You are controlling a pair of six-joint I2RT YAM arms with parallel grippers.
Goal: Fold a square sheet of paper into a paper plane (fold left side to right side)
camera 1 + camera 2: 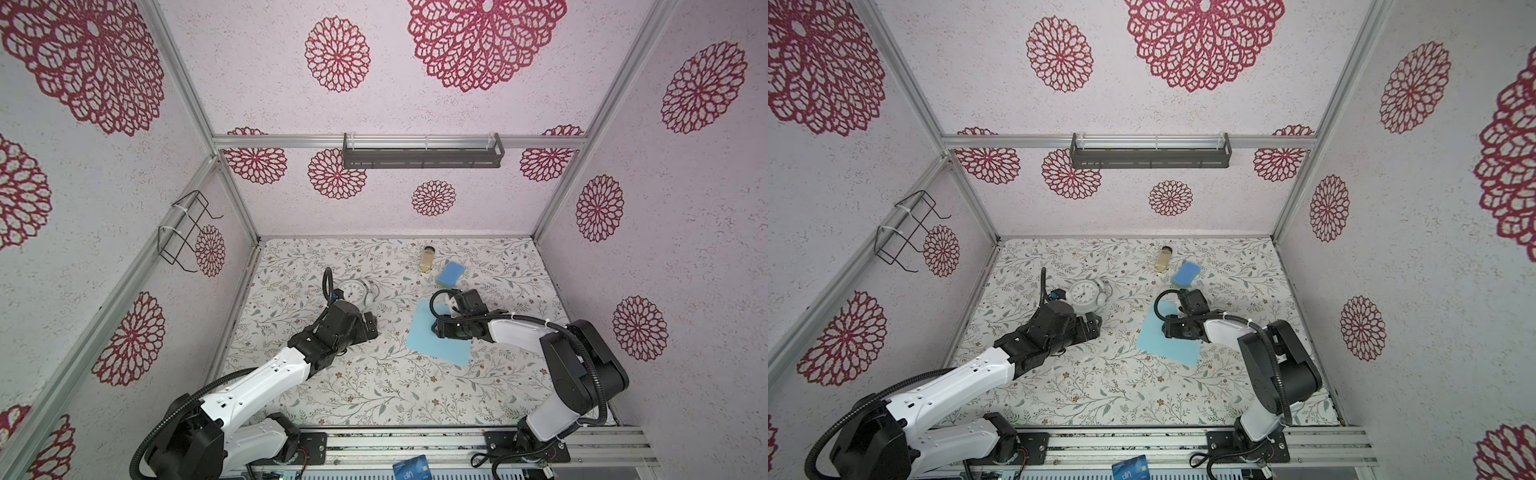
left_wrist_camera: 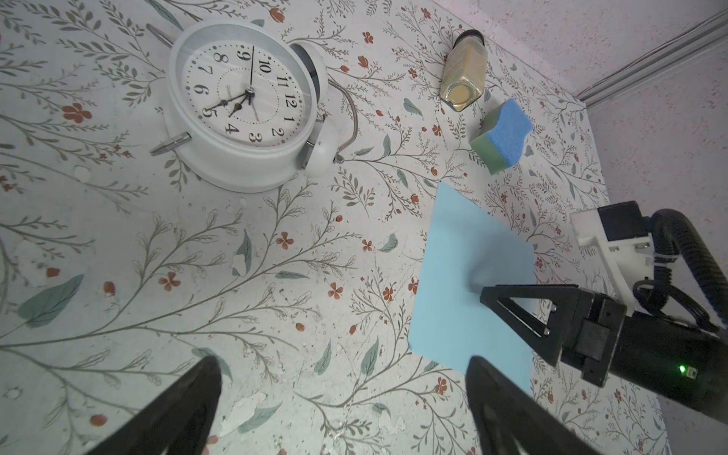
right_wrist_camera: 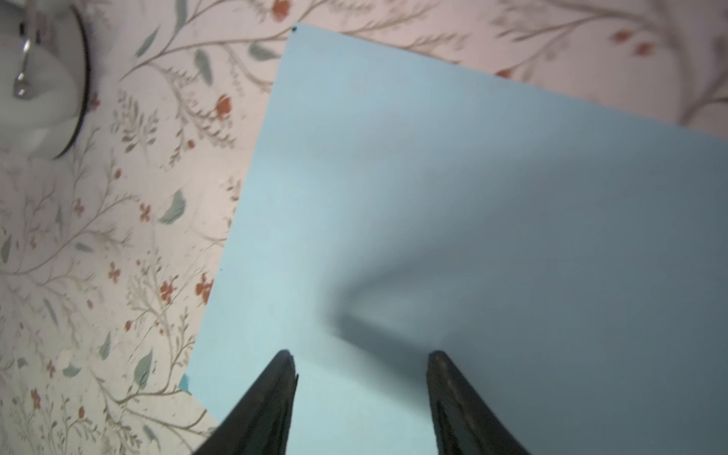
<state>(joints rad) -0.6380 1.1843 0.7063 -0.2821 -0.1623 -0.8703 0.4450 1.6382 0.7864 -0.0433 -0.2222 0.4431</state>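
The square sheet of paper [image 1: 419, 334] lies on the table [image 1: 374, 395], in the right half, about midway between the back edge and the front edge. It sits askew, with one corner pointing toward the back edge.

The right gripper [image 1: 435, 329] reaches in from the right edge and is low over the middle of that sheet. The right wrist view shows it best. The jaws are apart and both fingertips [image 3: 285, 360] are down at the paper [image 3: 394, 157]. Between them the sheet lies flat, in soft shadow. The jaws are not closed on anything, and the whole sheet lies flat in a single layer on the floral cloth.

Over on the left, the left gripper [image 1: 371, 325] hangs above bare table, left of the sheet and apart from it, with its jaws spread wide. Its own wrist view shows two dark fingers [image 2: 197, 394] with only cloth between them.

Just behind it, toward the back edge, a white clock [image 1: 353, 291] lies face up. Near the back edge, right of the middle, a small bottle [image 1: 428, 258] of yellowish stuff lies on its side. A blue sponge [image 1: 451, 274] with a green underside is just beside the bottle, near the sheet's back corner but not touching it. Past the front edge, a dark blue card [image 1: 411, 467] sits by the rail.
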